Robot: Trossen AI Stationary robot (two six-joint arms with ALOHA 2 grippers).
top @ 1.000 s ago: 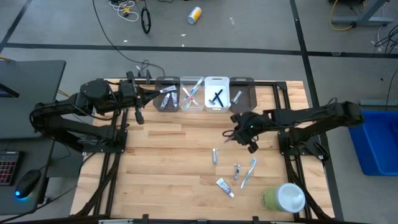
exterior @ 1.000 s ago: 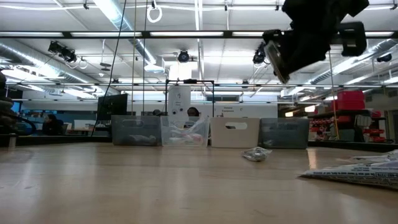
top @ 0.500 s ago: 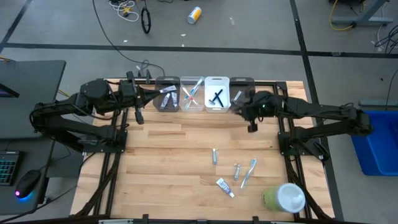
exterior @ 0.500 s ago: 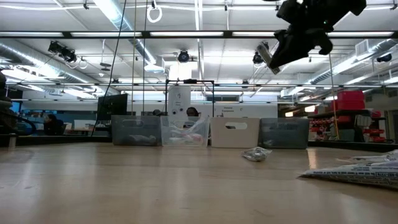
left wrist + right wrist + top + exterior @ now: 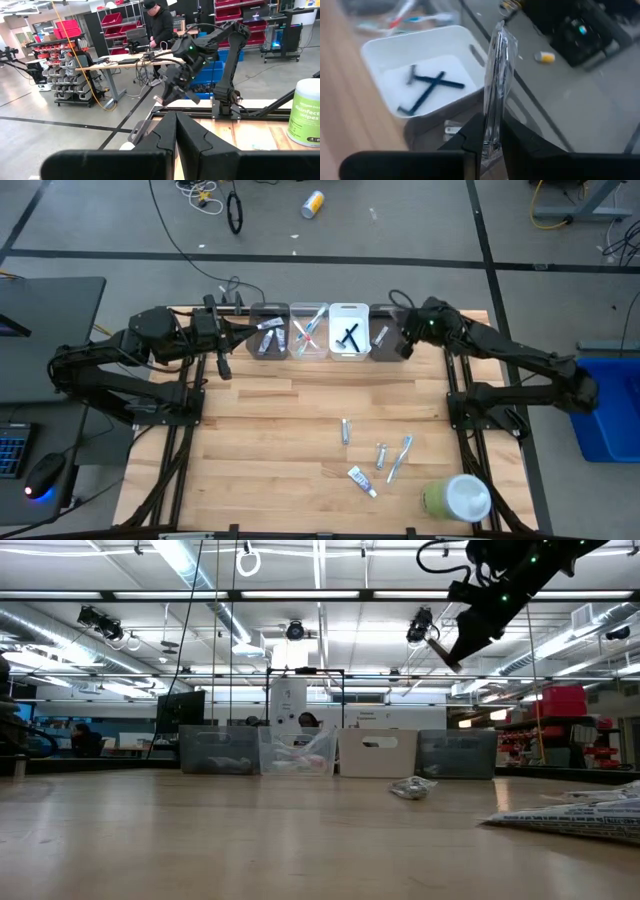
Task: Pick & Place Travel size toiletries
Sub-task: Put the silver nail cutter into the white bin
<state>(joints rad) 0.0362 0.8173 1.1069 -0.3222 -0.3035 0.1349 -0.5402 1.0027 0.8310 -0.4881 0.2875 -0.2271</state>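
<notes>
Right end effector (image 5: 490,131) pinches a slim, clear-wrapped toiletry packet (image 5: 497,75) upright above the dark bin (image 5: 390,330) beside the white bin (image 5: 348,320) holding two crossed black razors (image 5: 427,87). Left end effector (image 5: 176,131), fingers pressed together, waits at the desk's (image 5: 280,430) far-left edge.

Clear-wrapped slim metal tool upright, pinched in right gripper (image 5: 487,137) above grey bin. Two black razors (image 5: 427,87) crossed in white bin (image 5: 385,50). Four toiletries (image 5: 377,456) loose on table.
</notes>
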